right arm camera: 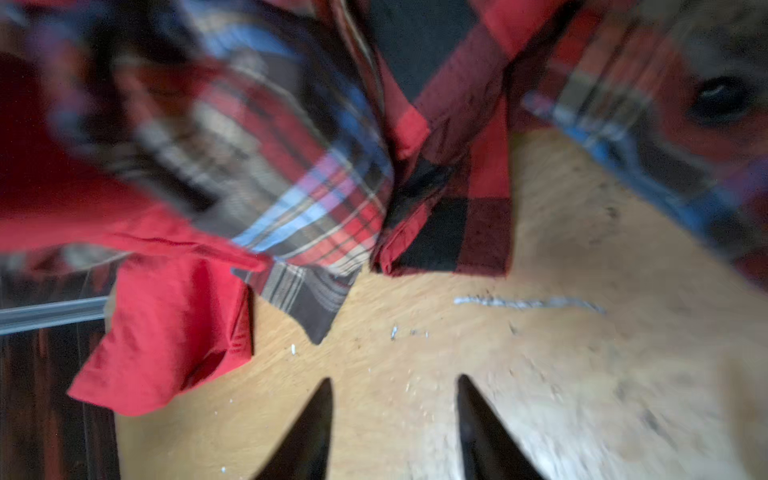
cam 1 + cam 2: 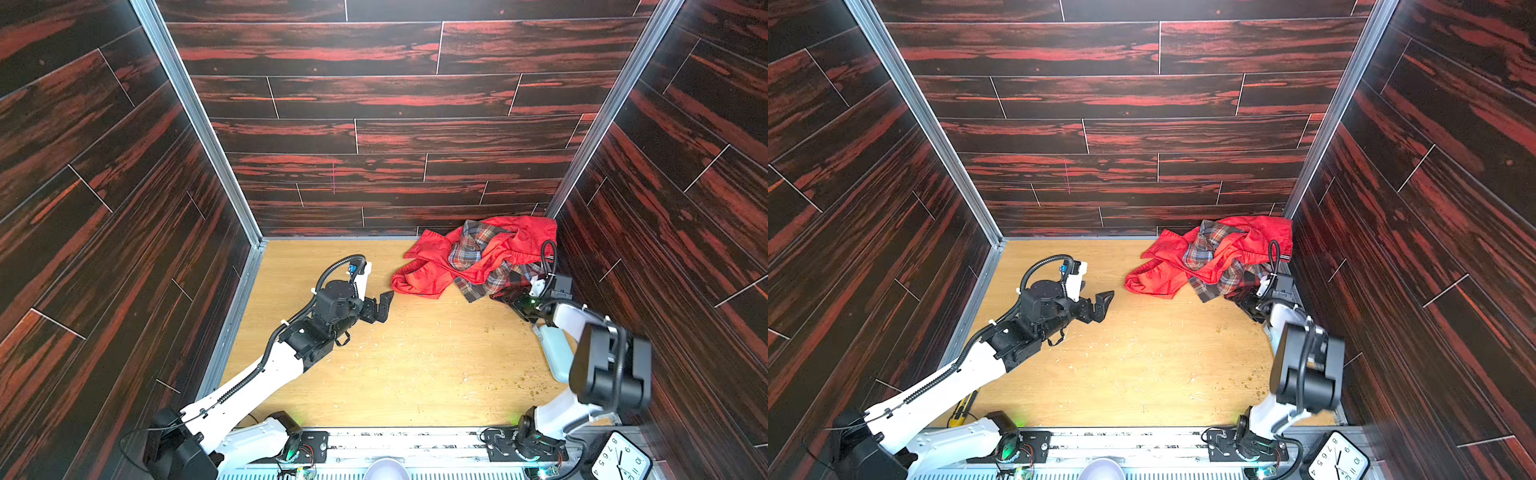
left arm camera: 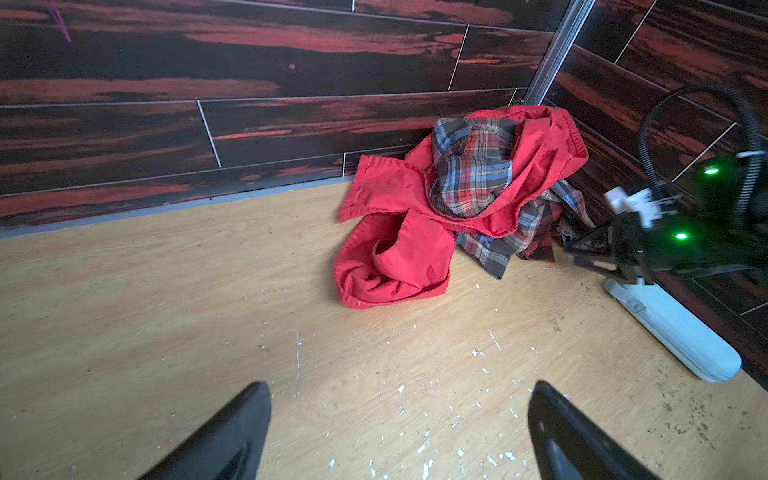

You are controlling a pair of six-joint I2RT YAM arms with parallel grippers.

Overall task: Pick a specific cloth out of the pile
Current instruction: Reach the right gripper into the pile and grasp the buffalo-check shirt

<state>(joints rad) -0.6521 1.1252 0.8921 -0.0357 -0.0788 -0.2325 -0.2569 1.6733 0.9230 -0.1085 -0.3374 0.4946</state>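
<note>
Your right gripper (image 1: pixel 395 378) sits low, jaws half-spread and empty, since the buffalo-check shirt (image 1: pixel 457 232) pokes out under the pile (image 2: pixel 432 257) there; left gripper (image 3: pixel 401 384) hangs wide open.

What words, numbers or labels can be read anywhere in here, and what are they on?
"4", "5", "6", "7", "8", "9", "10", "11": hour numerals on the clock face, upside down in both top views.
The pile of clothes: no text shows.
Dark marks along the front rail: too small to read.
</note>
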